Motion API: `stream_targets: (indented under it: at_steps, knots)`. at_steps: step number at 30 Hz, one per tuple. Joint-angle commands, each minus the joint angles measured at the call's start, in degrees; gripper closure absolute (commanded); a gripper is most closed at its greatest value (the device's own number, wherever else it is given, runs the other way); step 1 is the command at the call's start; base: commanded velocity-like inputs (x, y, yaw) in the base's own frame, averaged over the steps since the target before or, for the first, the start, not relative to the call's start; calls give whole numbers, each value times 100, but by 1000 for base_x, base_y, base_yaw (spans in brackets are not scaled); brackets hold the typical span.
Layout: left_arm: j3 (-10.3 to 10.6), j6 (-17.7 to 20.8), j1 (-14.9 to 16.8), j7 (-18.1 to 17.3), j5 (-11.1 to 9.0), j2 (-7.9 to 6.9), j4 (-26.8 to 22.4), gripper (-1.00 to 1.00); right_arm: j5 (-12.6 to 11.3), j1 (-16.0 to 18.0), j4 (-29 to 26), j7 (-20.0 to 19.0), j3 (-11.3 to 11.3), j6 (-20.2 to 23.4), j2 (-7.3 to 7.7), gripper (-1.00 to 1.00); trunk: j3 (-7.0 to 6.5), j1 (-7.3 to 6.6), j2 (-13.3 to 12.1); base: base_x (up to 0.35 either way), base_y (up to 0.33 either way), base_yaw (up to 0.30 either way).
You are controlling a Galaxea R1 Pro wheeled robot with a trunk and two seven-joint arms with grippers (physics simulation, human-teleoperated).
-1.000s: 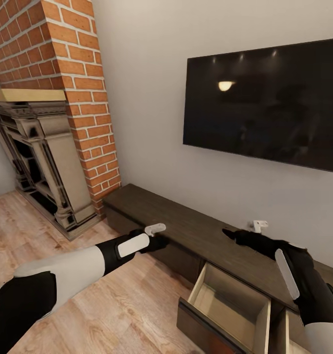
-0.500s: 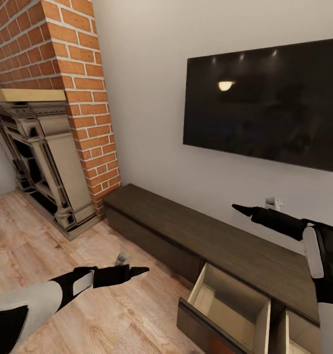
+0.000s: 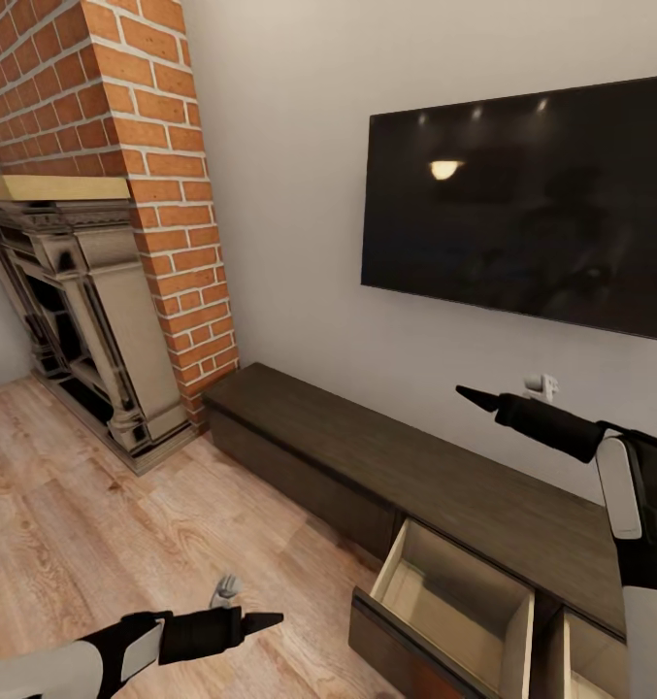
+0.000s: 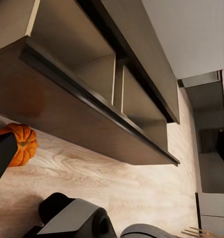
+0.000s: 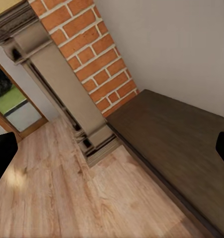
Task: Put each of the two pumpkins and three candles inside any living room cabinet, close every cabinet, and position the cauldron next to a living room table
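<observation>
Both claws hold nothing (jaw state I cannot tell), the cabinet has drawers open, a pumpkin lies on the floor.

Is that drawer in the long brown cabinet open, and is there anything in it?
Open and empty as far as it shows. The drawer is pulled out from the cabinet, and its pale inside is bare.

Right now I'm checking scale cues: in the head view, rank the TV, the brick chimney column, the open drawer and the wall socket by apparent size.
1. TV
2. Brick chimney column, possibly on par, since the frame crops both
3. Open drawer
4. Wall socket
</observation>
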State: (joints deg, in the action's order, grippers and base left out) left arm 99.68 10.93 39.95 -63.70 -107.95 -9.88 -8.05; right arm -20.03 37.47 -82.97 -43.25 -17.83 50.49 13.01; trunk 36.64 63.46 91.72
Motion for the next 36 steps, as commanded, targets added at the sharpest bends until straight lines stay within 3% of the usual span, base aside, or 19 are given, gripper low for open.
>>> stream_targets:
  at_steps: [1,6,16,20,23,33,36]
  knots:
    - [-1,-5,-13,-1,-3,2,-2,-100,-1,-15,0,-3,-6,-9,0,-100,0,0,0,0,0,0]
    - [-1,-8,-81,30,-11,11,2,-100,-1,-36,0,-20,-10,-249,0,-100,0,0,0,0,0,0]
    - [-1,-1,-93,88,-17,2,91,-100,-35,-38,0,-27,-34,-303,10,-100,0,0,0,0,0,0]
    - [-1,-13,-93,409,13,28,88,-100,-36,-38,0,-26,-34,-303,13,-100,0,0,0,0,0,0]
    - [3,12,-93,461,43,7,93,-100,-42,-38,0,-36,-36,-303,8,-100,0,0,0,0,0,0]
    - [2,50,-162,359,37,-5,19,-100,-45,-38,0,-39,-36,-303,4,-100,0,0,0,0,0,0]
    - [6,35,-225,5,42,-12,21,-100,-45,-38,0,-42,-36,-303,4,-100,0,0,0,0,0,0]
